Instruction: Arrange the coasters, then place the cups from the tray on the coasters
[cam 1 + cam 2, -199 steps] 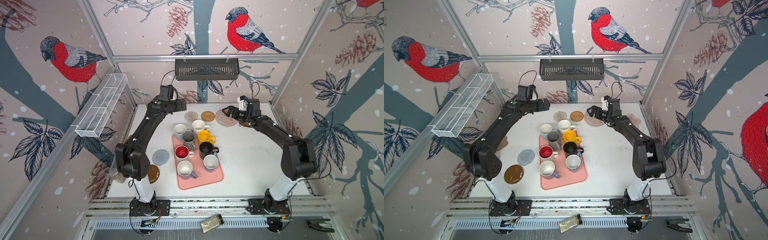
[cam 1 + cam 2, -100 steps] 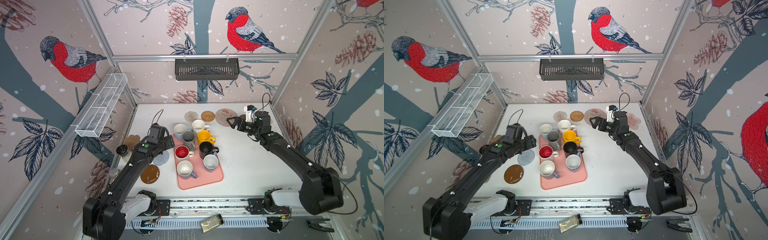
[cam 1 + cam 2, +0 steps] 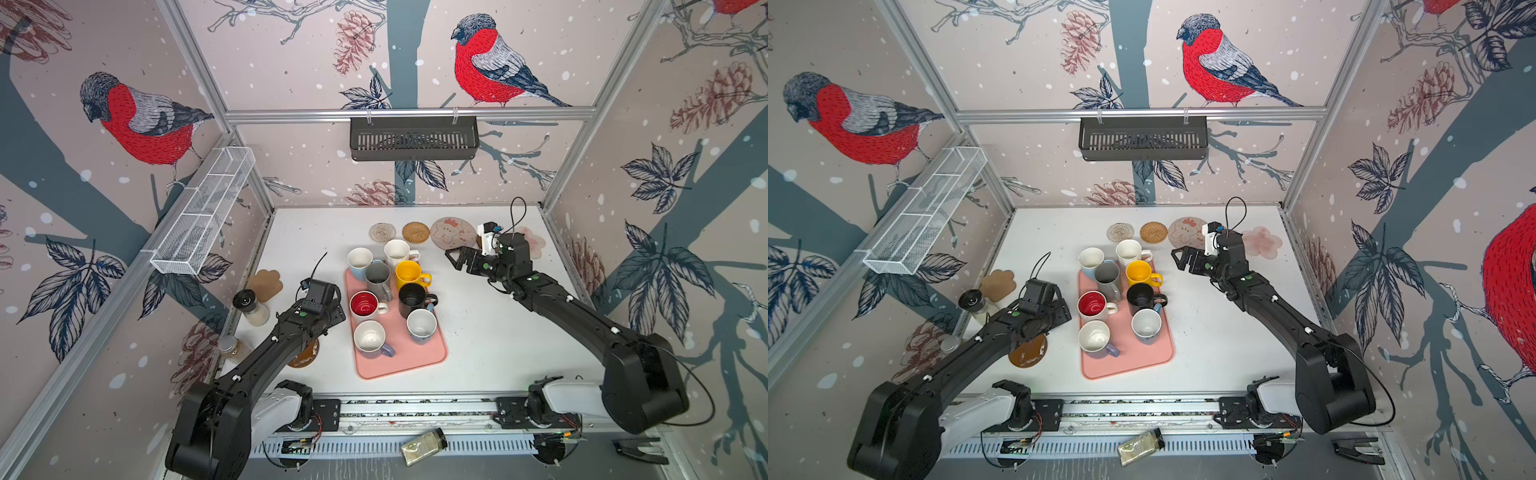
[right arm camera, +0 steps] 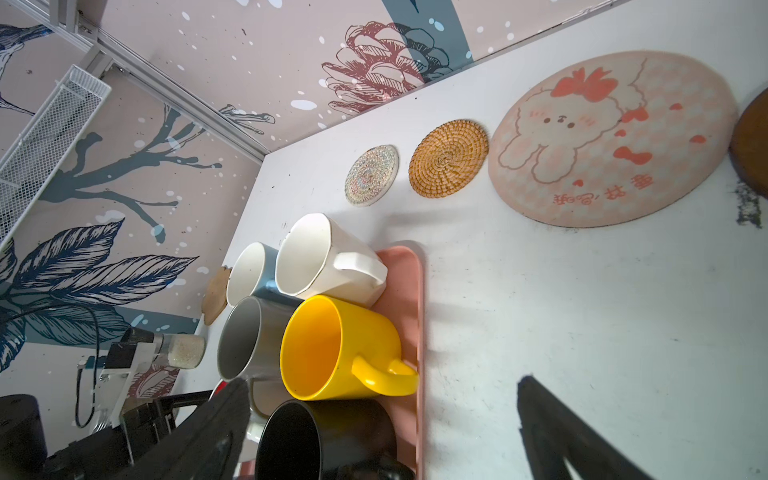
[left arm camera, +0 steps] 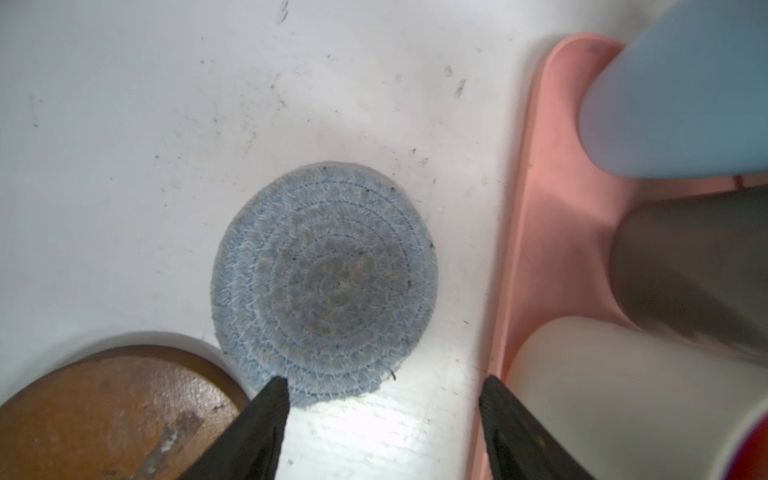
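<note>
I count 8 cups, all standing on the tray (image 3: pixel 399 361): light blue cup (image 3: pixel 359 259), white cup (image 3: pixel 397 251), grey cup (image 3: pixel 378 276), yellow cup (image 3: pixel 409 274), red-lined cup (image 3: pixel 363 303), black cup (image 3: pixel 411 297), lavender cup (image 3: pixel 370 338) and blue cup (image 3: pixel 421 326).

I find 8 coasters, none carrying a cup. 4 sit along the far edge: cream woven coaster (image 3: pixel 382 232), rattan coaster (image 3: pixel 416 232), pink cartoon coaster (image 3: pixel 453 233) and pink flower coaster (image 3: pixel 534 243). The paw coaster (image 3: pixel 266 284) lies at the left wall by 2 spice jars (image 3: pixel 249 305). 1 brown disc (image 3: pixel 305 355) shows under my left arm; a 2nd brown disc (image 4: pixel 752 145) only clips the right wrist view.

The blue-grey coaster (image 5: pixel 324 282) lies flat in a tight strip between that disc and the tray's long rim. The table right of the tray is wide open.

My left gripper (image 5: pixel 382 386) points down at a slant over the coaster's near edge, jaws spread, gripping nothing. My right gripper (image 3: pixel 457 257) hovers beyond the tray's far right corner, reaching toward the yellow cup, jaws fully apart and empty.
</note>
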{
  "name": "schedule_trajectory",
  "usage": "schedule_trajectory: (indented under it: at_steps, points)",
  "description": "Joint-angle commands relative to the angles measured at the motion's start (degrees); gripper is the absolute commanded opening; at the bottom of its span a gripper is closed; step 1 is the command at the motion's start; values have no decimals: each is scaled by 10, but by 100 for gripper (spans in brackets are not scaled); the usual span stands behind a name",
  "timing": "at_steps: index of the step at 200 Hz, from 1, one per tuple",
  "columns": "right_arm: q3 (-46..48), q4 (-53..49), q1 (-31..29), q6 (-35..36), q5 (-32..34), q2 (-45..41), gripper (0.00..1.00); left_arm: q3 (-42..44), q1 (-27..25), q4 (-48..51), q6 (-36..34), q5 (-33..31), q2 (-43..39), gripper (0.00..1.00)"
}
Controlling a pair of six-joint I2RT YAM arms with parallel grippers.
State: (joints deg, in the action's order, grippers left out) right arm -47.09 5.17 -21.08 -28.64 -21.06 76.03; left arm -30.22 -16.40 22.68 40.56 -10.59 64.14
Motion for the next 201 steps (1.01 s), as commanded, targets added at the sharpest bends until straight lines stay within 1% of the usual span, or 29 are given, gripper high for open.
schedule_trajectory:
  at_steps: [1,29,67,96,121,140,165,184,201]
  points:
    - [5,30,-2,2,6,-1,100,1,2,-31,26,-46,28,73]
    - [6,31,-2,1,7,-4,99,-2,10,-64,24,-39,72,74]
    - [6,25,-2,2,21,-6,99,-16,28,-114,10,-9,135,75]
    - [2,19,2,2,22,-5,99,-51,42,-126,-2,2,192,75]
    - [-8,5,6,2,30,-1,99,-99,54,-128,-16,11,252,76]
    - [-18,-12,8,3,41,-4,99,-141,69,-131,-18,47,300,76]
    - [-31,-30,7,-3,35,-8,99,-216,82,-111,-33,57,368,76]
    - [-35,-39,8,-3,47,-21,99,-266,95,-94,-49,68,414,76]
    - [-41,-44,11,-3,57,-32,99,-327,106,-80,-60,78,450,76]
